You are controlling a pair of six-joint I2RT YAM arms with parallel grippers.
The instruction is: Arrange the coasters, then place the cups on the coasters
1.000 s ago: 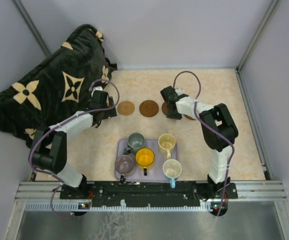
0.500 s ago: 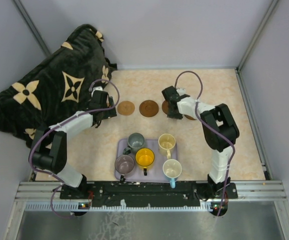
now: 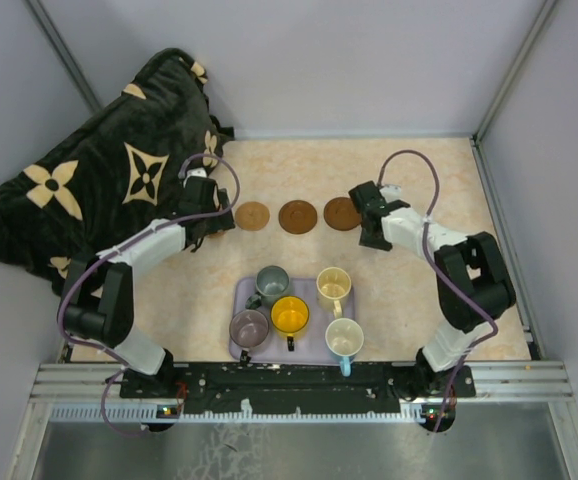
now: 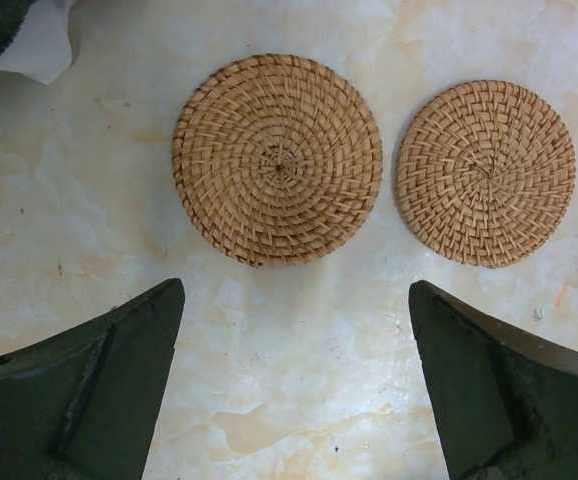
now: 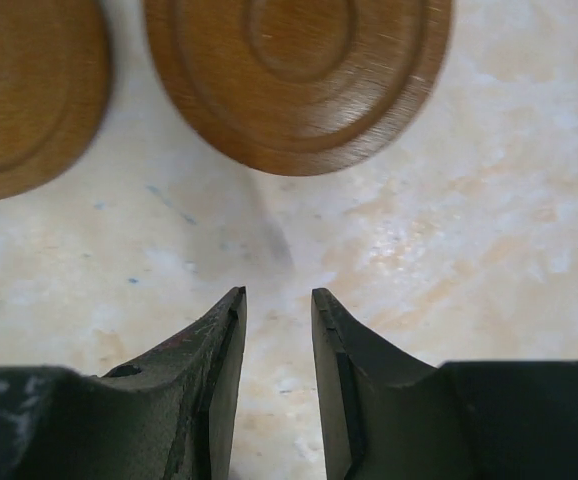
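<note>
Five coasters lie in a row at mid table: two tan woven coasters (image 3: pixel 252 215), a dark one (image 3: pixel 297 216) and two brown ones (image 3: pixel 342 213). My left gripper (image 3: pixel 212 218) hovers at the row's left end, wide open and empty (image 4: pixel 294 290), just short of two woven coasters (image 4: pixel 277 160) (image 4: pixel 486 172). At the row's right end, my right gripper (image 3: pixel 366 215) has its jaws a narrow gap apart with nothing between them (image 5: pixel 278 293). Two wooden coasters (image 5: pixel 299 70) (image 5: pixel 19 90) lie just beyond its tips. The cups stand on the tray: grey-green (image 3: pixel 271 282), yellow-orange (image 3: pixel 290 315), mauve (image 3: pixel 249 327), cream (image 3: pixel 333 285), pale blue (image 3: pixel 344 337).
The lavender tray (image 3: pixel 241 350) sits near the front edge between the arm bases. A dark patterned blanket (image 3: pixel 109 180) is heaped at the back left, close behind the left gripper. Grey walls enclose the table.
My right gripper has moved to the right, off a brown coaster, which now lies uncovered second from the right in the row. The left arm has stayed put.
</note>
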